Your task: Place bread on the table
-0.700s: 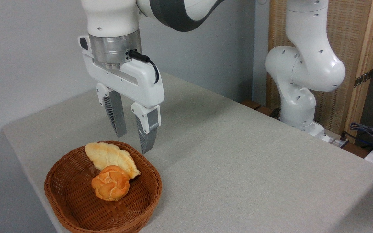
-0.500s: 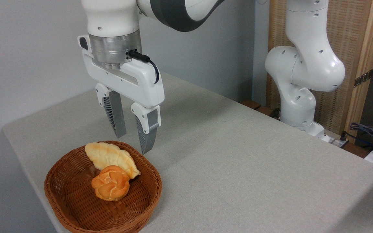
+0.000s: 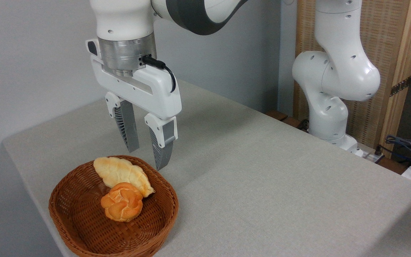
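The small round knotted orange-golden bun point(image 3: 122, 201) sits inside the brown woven wicker basket point(image 3: 84, 228), touching the longer pale ridged leaf-shaped bread point(image 3: 120, 174) behind it. Above the basket's far rim hangs the white two-finger gripper point(image 3: 147, 157), jaws parted and holding nothing. So nothing is done yet: the bun is ungrasped, and the light grey-beige speckled counter point(image 3: 262, 178) waits bare alongside. Reaching, gripping, lifting and placing all look left to do.

The basket point(image 3: 84, 228) is brown woven wicker, rough and ribbed; the table point(image 3: 262, 185) wears matt, speckled grey-beige cloth; the arm point(image 3: 337, 71) is glossy white plastic, its wrist ring point(image 3: 125, 53) brushed metal; the bread point(image 3: 122, 206) shows a golden, slightly shiny crust.
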Controlling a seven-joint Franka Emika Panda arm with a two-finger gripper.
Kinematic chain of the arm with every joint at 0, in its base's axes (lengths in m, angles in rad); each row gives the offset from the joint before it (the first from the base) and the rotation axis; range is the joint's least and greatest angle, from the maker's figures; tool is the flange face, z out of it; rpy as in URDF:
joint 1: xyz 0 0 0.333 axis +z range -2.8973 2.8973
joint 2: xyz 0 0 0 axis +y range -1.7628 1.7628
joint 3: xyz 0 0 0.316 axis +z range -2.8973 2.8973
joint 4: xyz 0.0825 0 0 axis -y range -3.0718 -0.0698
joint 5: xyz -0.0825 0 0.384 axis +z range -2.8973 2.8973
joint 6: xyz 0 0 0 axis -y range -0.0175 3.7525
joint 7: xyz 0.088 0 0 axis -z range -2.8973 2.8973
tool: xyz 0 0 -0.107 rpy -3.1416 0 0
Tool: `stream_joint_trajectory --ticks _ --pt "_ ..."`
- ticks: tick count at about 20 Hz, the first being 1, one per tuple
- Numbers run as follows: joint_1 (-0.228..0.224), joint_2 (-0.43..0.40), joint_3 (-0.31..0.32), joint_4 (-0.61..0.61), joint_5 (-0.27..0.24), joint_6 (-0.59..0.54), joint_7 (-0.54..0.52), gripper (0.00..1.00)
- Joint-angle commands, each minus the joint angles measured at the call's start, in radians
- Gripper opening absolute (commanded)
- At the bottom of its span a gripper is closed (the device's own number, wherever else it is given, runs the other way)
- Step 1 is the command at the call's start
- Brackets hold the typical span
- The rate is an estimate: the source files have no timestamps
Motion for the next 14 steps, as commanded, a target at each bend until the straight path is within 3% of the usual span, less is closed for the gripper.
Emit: stream_joint_trajectory --ticks 1,9,14 --pt "0.001 0.004 0.006 0.012 -0.019 0.011 0.004 1.0" --pt "0.003 0.001 0.008 0.012 -0.019 0.012 0.004 1.0" --pt "0.003 0.007 -0.003 0.006 -0.012 0.072 0.004 1.0"
